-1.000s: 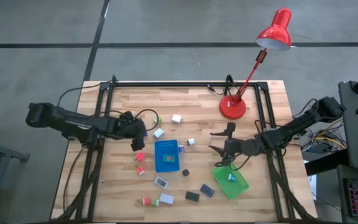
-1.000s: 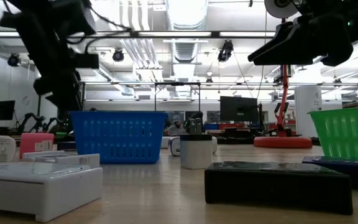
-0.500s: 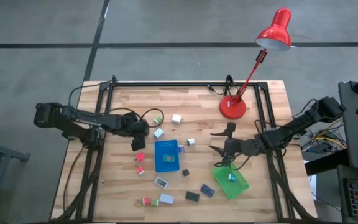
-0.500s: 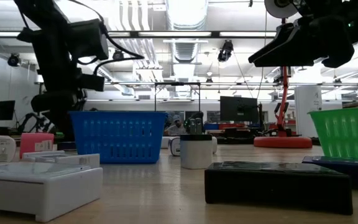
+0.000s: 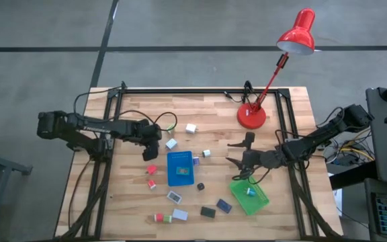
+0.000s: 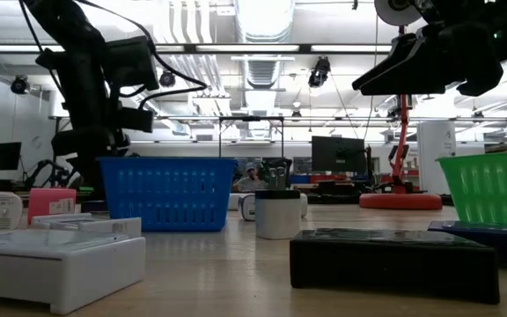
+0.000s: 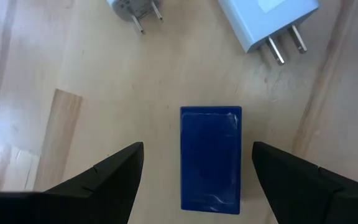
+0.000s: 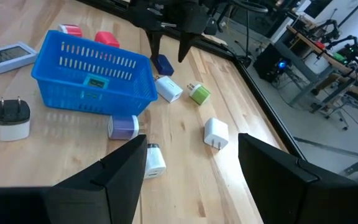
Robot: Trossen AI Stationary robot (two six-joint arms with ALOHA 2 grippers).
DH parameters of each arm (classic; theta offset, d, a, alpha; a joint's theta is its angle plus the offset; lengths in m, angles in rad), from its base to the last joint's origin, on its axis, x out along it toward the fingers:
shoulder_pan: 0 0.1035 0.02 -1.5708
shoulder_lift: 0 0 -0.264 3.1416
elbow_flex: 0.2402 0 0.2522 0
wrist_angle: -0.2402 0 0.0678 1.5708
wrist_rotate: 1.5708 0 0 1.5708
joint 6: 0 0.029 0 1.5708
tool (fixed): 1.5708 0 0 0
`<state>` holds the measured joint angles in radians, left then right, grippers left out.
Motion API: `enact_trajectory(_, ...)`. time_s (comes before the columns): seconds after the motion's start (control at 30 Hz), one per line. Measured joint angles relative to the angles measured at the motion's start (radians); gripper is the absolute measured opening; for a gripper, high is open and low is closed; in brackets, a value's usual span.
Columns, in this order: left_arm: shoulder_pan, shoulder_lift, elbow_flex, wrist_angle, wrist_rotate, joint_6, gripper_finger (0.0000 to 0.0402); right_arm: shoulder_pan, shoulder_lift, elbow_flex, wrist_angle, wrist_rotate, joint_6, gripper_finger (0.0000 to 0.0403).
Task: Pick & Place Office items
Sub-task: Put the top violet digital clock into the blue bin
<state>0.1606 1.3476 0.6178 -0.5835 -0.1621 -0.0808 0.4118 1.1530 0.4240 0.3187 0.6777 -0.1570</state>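
Near front of table: a flat black box (image 6: pixel 393 254), a white box (image 6: pixel 51 261) and a pink block (image 6: pixel 51 203) lie on the wooden table (image 5: pixel 213 111).
Green tray: the green plastic tray (image 5: pixel 249 196) sits near the right front of the table, and one small white and blue block (image 5: pixel 250 191) lies in it.
Blue tray: the blue plastic tray (image 5: pixel 180 168) sits in the middle, with a little green and blue item (image 5: pixel 183 171) inside.
Right tool: the right tool (image 5: pixel 232 152) hangs in the air between the two trays, fingers apart and holding nothing.
Left tool: the left tool (image 7: pixel 197 180) points down at the table to the left of the blue tray, fingers wide apart and empty.
Navy block: the small navy blue box (image 7: pixel 210 158) lies flat on the wood right between the left tool's fingers, not touching them.
Plugs past it: a white plug block (image 7: pixel 268 22) and a grey plug (image 7: pixel 135 10) lie just beyond the navy blue box.
Far side: a red desk lamp (image 5: pixel 274 70) stands at the back.
Change: the left tool has come down a little toward the table; the right tool has stayed put.
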Motion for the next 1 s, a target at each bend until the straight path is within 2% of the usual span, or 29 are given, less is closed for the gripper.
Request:
enact_trajectory(0.37,0.011,0.000,-0.021,0.028,0.105,0.004,0.0305,0.000,0.000,0.000,0.000,-0.004,0.000,0.0247)
enact_trajectory(0.63,0.014,0.000,-0.082,0.084,0.104,-0.023,0.0305,0.000,0.000,0.000,0.000,-0.005,0.007,0.0247)
enact_trajectory(1.0,0.013,-0.002,-0.099,0.118,0.084,-0.020,0.0305,0.000,0.000,0.000,0.000,-0.005,0.015,0.0247)
